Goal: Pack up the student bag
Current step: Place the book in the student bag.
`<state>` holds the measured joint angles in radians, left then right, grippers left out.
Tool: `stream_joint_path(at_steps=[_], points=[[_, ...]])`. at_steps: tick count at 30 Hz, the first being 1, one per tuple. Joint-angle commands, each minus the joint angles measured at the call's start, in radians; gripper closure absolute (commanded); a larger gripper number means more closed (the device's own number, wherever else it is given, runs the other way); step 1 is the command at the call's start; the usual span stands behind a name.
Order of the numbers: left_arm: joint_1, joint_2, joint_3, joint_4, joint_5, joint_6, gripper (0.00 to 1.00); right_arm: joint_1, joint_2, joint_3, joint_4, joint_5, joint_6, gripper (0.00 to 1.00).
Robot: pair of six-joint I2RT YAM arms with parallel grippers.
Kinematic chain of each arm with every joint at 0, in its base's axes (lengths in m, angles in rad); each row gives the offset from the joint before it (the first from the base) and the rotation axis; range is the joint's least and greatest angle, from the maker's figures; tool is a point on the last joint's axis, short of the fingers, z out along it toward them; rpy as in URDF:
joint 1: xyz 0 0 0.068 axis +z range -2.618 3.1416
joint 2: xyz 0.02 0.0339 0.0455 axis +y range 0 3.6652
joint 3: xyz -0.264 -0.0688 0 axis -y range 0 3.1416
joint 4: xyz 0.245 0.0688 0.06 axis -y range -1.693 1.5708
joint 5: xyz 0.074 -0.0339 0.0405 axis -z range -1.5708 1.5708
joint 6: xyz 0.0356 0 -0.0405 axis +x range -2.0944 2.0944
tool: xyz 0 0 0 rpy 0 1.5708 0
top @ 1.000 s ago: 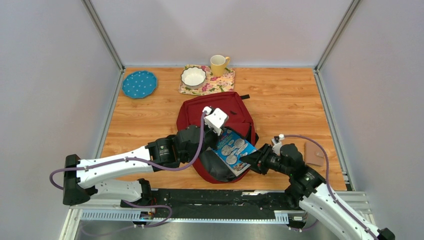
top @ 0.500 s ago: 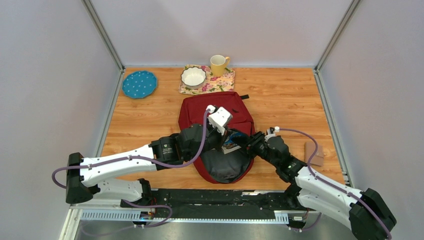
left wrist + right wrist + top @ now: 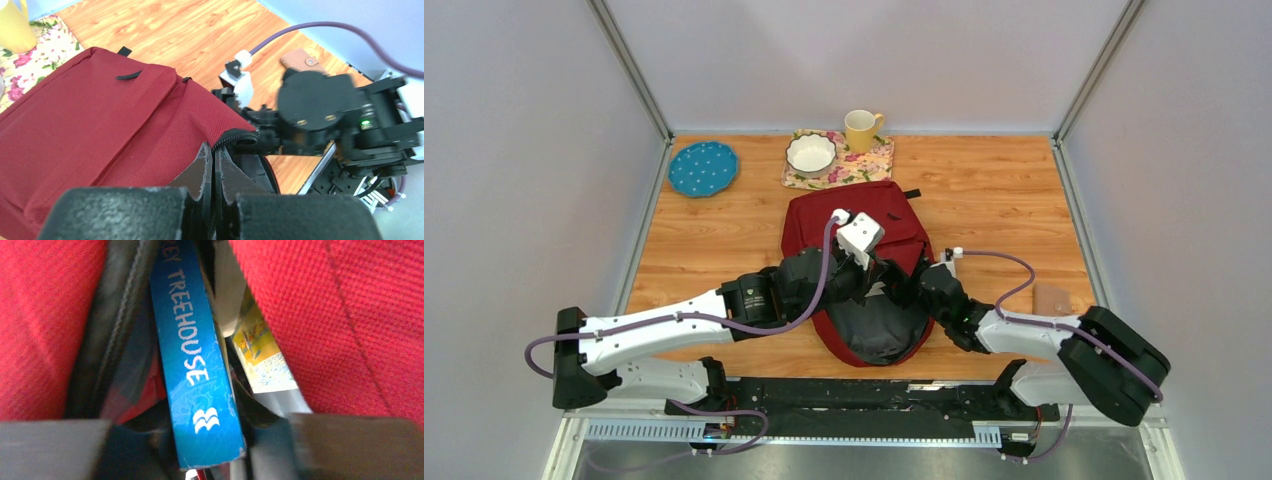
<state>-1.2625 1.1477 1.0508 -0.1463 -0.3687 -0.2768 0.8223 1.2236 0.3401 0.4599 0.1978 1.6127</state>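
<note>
right hand (image 3: pixel 906 284) grasps the blue book (image 3: pixel 192 355), its long axis pointing deeper into the student bag (image 3: pixel 864 212); left hand (image 3: pixel 212 170) clenched on the bag's zipper rim (image 3: pixel 235 136).

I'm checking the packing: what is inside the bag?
A blue book, spine reading TREEHOUSE, stands in the opening of the bag, with a yellow printed sheet beside it. Whatever lies deeper is hidden by them and the red fabric.
</note>
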Motion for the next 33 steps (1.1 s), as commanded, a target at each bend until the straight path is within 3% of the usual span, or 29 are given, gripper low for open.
stream_joint_path(at_steps=[1,5,11,14,15,17,24,29,33], points=[[-0.006,-0.066,-0.017,0.065,0.042,-0.059,1.00,-0.005,0.130,-0.010,0.239,0.034,-0.022,0.62],[-0.008,-0.100,-0.066,0.085,0.011,-0.076,1.00,-0.006,0.136,-0.056,0.294,-0.079,-0.068,0.28],[-0.008,-0.117,-0.094,0.099,-0.001,-0.075,1.00,0.000,-0.103,-0.107,0.021,-0.094,-0.137,0.22],[-0.008,-0.109,-0.092,0.106,0.002,-0.075,1.00,0.001,-0.205,-0.112,-0.099,-0.046,-0.166,0.26],[-0.006,-0.102,-0.092,0.109,0.007,-0.078,1.00,0.001,-0.246,-0.113,-0.108,-0.035,-0.172,0.34],[-0.008,-0.097,-0.092,0.117,0.016,-0.079,1.00,0.001,-0.263,-0.107,-0.125,0.001,-0.181,0.39],[-0.006,-0.083,-0.080,0.114,0.030,-0.087,1.00,0.003,-0.168,-0.032,-0.067,-0.073,-0.230,0.58],[-0.006,-0.095,-0.090,0.113,0.017,-0.090,1.00,0.014,-0.207,-0.012,-0.206,-0.044,-0.241,0.62],[-0.008,-0.092,-0.089,0.123,0.025,-0.091,1.00,0.014,-0.181,-0.015,-0.173,-0.021,-0.237,0.64]])
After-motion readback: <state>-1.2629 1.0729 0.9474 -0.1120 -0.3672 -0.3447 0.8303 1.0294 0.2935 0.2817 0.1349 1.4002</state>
